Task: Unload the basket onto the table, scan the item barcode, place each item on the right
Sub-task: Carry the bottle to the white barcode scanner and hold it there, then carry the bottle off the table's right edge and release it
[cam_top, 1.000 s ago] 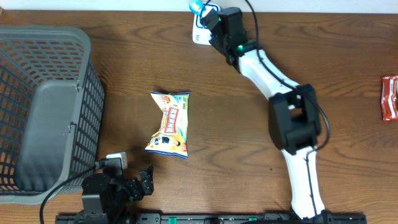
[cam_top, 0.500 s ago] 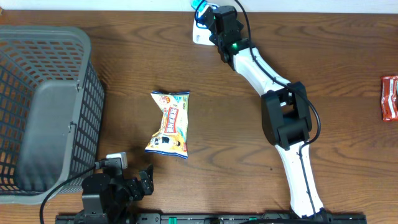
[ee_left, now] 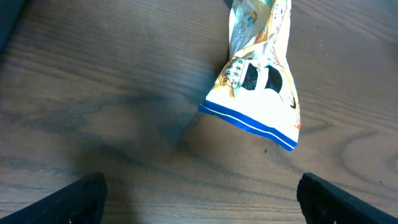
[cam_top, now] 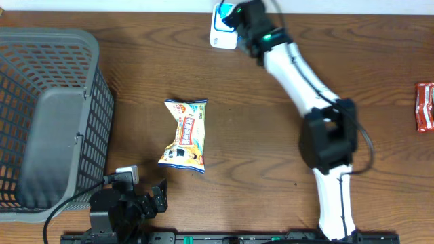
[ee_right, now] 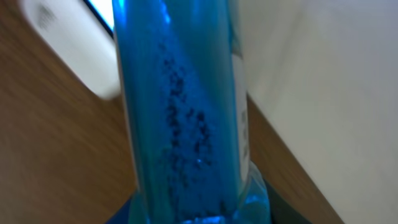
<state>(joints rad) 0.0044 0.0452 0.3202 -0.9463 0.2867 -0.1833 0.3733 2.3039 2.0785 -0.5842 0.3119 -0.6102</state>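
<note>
Item scan: right end effector grips the blue item beyond the snack packet (left end effector gapes wide); next, carry it to the table's right side.

We find open tabletop all round the snack bag, the grey basket walling off nine o'clock, our right arm slanting from five to twelve o'clock, its blue item at the white scanner, a red packet at three o'clock

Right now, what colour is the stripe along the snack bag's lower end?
Blue, bordering the white end of the snack bag; clearest in the left wrist view.
</note>
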